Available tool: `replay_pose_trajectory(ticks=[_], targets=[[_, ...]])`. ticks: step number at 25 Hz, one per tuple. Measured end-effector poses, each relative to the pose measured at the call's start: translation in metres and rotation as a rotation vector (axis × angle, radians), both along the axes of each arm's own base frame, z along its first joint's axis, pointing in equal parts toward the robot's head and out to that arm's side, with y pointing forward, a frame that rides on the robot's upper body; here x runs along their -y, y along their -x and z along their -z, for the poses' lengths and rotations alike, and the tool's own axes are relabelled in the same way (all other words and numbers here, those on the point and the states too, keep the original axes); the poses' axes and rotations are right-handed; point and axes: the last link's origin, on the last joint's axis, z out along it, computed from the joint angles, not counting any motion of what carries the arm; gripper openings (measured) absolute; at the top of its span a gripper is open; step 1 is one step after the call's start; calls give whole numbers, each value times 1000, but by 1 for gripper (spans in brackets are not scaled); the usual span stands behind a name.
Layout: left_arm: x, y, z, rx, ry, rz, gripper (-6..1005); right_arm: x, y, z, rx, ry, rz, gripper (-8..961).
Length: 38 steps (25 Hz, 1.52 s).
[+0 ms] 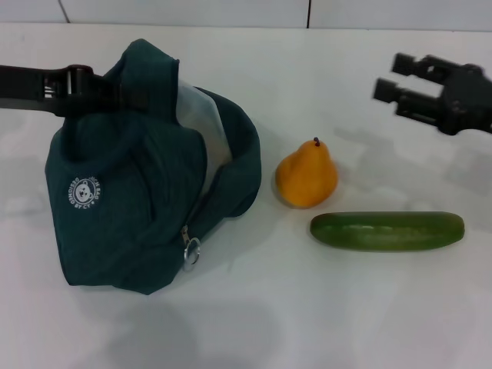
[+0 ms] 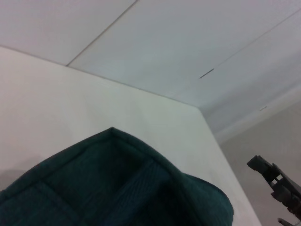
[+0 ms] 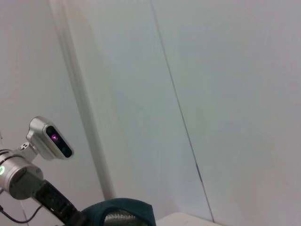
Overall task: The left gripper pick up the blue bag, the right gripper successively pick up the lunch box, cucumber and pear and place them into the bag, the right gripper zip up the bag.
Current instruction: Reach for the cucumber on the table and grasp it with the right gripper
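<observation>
Bag (image 1: 138, 207) sits nearest me, on table (image 1: 323, 323) at left, mouth open. L gripper (image 1: 115, 96) clamps its top edge. R gripper (image 1: 400, 81) hovers far right, jaws apart, holding nothing. Pear (image 1: 306, 177) stands just right of bag, cucumber (image 1: 387, 231) lying just in front of pear.

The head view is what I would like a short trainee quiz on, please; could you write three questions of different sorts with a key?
1. True or false: the pear lies inside the blue bag.
2. Which lies nearest the table's front edge? A pear, B cucumber, C right gripper.
3. What does the left gripper hold?

Key:
1. False; it stands on the table beside the bag.
2. B.
3. The bag's top, lifted, mouth open; the right gripper hangs open and empty.
</observation>
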Motion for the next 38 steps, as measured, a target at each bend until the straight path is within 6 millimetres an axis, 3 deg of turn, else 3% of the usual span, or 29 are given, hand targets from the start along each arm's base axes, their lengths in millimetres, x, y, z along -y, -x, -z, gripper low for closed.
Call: replay_pose_trajectory(ticks=[8,15,21,25,32,38], targets=[[4,4,5,60,-3,9,38,-5,9,-45,159,151,0,659],[4,3,9,69,6,19,38,-3,36,-52,544,393,-114,664],[4,3,9,70,7,19,38,-8,50,-58,850,441,-181,668],[4,4,9,66,8,17,38,-11,60,-54,977,462,-213,672],[3,3,11,62,16,20,38,-12,79,-44,1052,445,-296,681],[1,-1,12,62,18,29,38,-9,69,-14,1164,476,-314,748]])
